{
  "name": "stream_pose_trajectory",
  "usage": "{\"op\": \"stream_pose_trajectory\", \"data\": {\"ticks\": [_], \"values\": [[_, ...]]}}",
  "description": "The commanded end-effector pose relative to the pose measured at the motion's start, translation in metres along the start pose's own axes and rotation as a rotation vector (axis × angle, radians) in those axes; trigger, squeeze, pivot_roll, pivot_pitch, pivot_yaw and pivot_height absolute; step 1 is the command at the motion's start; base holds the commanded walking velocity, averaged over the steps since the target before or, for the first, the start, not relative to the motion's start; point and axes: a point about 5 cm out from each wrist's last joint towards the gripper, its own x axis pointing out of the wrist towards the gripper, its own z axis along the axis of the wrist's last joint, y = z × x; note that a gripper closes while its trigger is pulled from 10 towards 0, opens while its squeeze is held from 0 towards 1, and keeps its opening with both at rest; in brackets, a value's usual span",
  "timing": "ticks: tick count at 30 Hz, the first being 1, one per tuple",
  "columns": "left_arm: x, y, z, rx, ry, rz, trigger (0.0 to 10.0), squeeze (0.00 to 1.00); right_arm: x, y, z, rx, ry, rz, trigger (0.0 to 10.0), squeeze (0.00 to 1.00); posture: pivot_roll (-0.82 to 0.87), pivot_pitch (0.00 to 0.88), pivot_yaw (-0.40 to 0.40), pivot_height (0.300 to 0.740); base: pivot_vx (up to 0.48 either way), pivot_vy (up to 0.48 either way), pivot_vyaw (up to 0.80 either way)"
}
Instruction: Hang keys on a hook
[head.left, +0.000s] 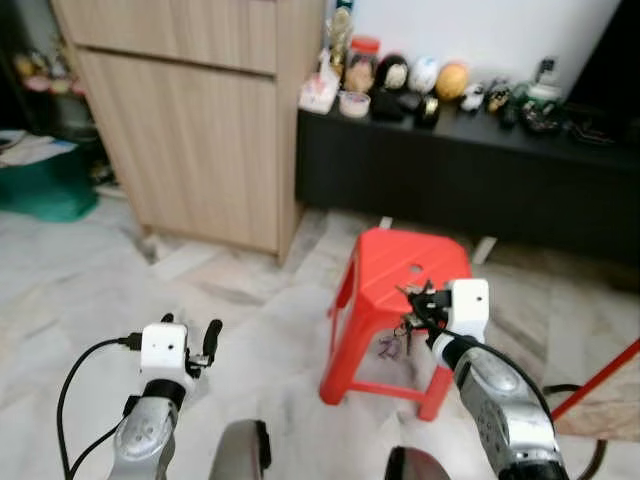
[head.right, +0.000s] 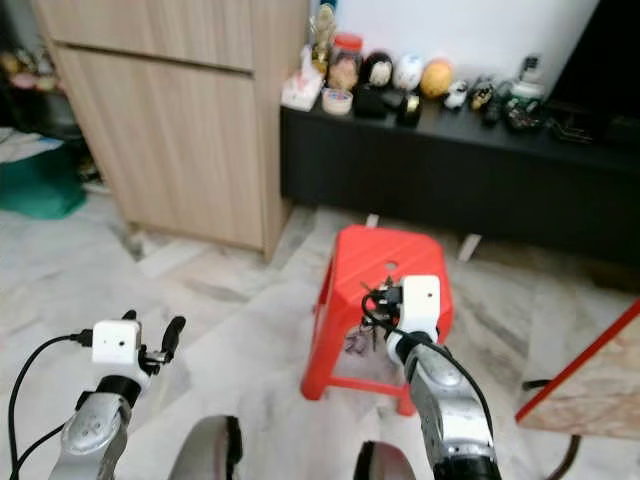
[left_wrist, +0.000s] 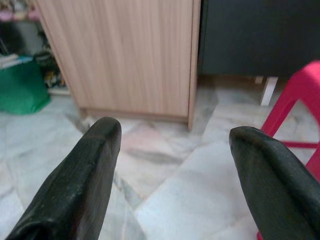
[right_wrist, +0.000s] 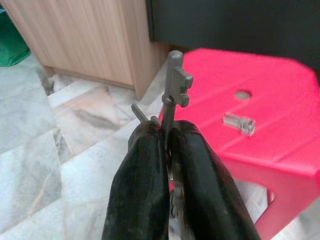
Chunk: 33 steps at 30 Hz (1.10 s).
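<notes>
My right gripper (head.left: 421, 300) is shut on a bunch of keys (head.left: 403, 334), which dangles in front of the red plastic stool (head.left: 385, 262). In the right wrist view one grey key (right_wrist: 177, 82) sticks up from between the two closed fingers (right_wrist: 142, 170), in front of the stool's near corner (right_wrist: 280, 115). A small clear piece (right_wrist: 239, 123) lies on the stool top near its centre hole. My left gripper (head.left: 192, 338) is held low over the marble floor, to the left of the stool. Its fingers (left_wrist: 90, 165) stand wide apart with nothing between them, so it is open.
A tall light-wood cabinet (head.left: 200, 120) stands at the back left. Beside it a low black sideboard (head.left: 470, 180) carries several ornaments. A green tub (head.left: 45, 185) sits at the far left. A red-edged panel (head.left: 600, 390) leans at the right. Open marble floor (head.left: 270, 320) lies ahead.
</notes>
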Motion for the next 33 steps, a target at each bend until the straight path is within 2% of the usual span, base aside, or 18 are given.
{"op": "stream_pose_trajectory", "data": {"ticks": [1,2,8,9,11,13,16,17,20,23,24,26,28,31,33], "values": [[0.006,-0.008,0.009,0.004,-0.03,-0.039,10.0,0.0,0.001,-0.003,0.009,-0.029,-0.012,0.006,10.0,0.0,0.09,0.0,-0.116,0.69,0.0,0.0,0.0],[0.006,-0.009,0.011,0.007,-0.037,-0.05,10.0,0.0,0.002,-0.003,0.006,-0.072,0.025,0.037,10.0,0.0,0.09,0.0,-0.116,0.705,0.0,0.0,0.0],[0.01,-0.012,0.018,0.011,-0.056,-0.09,10.0,0.0,0.005,-0.005,0.009,-0.133,0.073,0.087,10.0,0.0,0.1,0.0,-0.121,0.74,0.0,0.0,0.0],[0.012,-0.013,0.022,0.018,-0.066,-0.111,10.0,0.0,0.007,-0.005,0.011,-0.176,0.089,0.131,10.0,0.0,0.1,0.0,-0.12,0.74,0.0,0.0,0.0],[0.014,-0.014,0.024,0.027,-0.07,-0.124,10.0,0.0,0.007,-0.006,0.013,-0.206,0.097,0.158,10.0,0.0,0.1,0.0,-0.119,0.74,0.0,0.0,0.0],[0.016,-0.016,0.028,0.054,-0.076,-0.157,10.0,0.0,0.008,-0.007,0.016,-0.297,0.128,0.206,10.0,0.0,0.09,0.0,-0.12,0.74,0.0,0.0,0.0],[0.018,-0.016,0.03,0.064,-0.081,-0.171,10.0,0.0,0.009,-0.009,0.016,-0.342,0.15,0.223,10.0,0.0,0.09,0.0,-0.121,0.74,0.0,0.0,0.0],[0.022,-0.019,0.036,0.102,-0.096,-0.218,10.0,0.0,0.01,-0.013,0.017,-0.436,0.196,0.277,10.0,0.0,0.1,0.0,-0.127,0.74,0.0,0.0,0.0],[0.023,-0.02,0.039,0.115,-0.1,-0.236,10.0,0.0,0.011,-0.013,0.018,-0.468,0.213,0.302,10.0,0.0,0.1,0.0,-0.127,0.74,0.0,0.0,0.0],[0.027,-0.027,0.048,0.147,-0.111,-0.325,10.0,0.0,0.01,-0.009,0.01,-0.636,0.318,0.458,10.0,0.0,0.11,0.0,-0.134,0.74,0.0,0.0,0.0],[0.027,-0.027,0.048,0.147,-0.111,-0.325,10.0,0.0,0.01,-0.009,0.01,-0.636,0.318,0.458,10.0,0.0,0.11,0.0,-0.134,0.74,0.0,0.0,0.0],[0.028,-0.039,0.056,0.21,-0.123,-0.433,10.0,0.0,0.008,-0.001,0.008,-0.711,0.36,0.596,10.0,0.0,0.12,0.0,-0.146,0.74,0.0,0.0,0.0],[0.028,-0.052,0.062,0.256,-0.132,-0.542,10.0,0.0,0.009,0.006,0.01,-0.775,0.371,0.684,10.0,0.0,0.12,0.0,-0.154,0.74,0.0,0.0,0.0],[0.027,-0.065,0.064,0.295,-0.124,-0.647,10.0,0.0,0.013,0.011,0.01,-0.827,0.384,0.732,10.0,0.0,0.13,0.0,-0.16,0.74,0.0,0.0,0.0],[0.026,-0.068,0.065,0.305,-0.12,-0.671,10.0,0.0,0.014,0.012,0.01,-0.84,0.389,0.748,10.0,0.0,0.13,0.0,-0.16,0.74,0.0,0.0,0.0]]}}
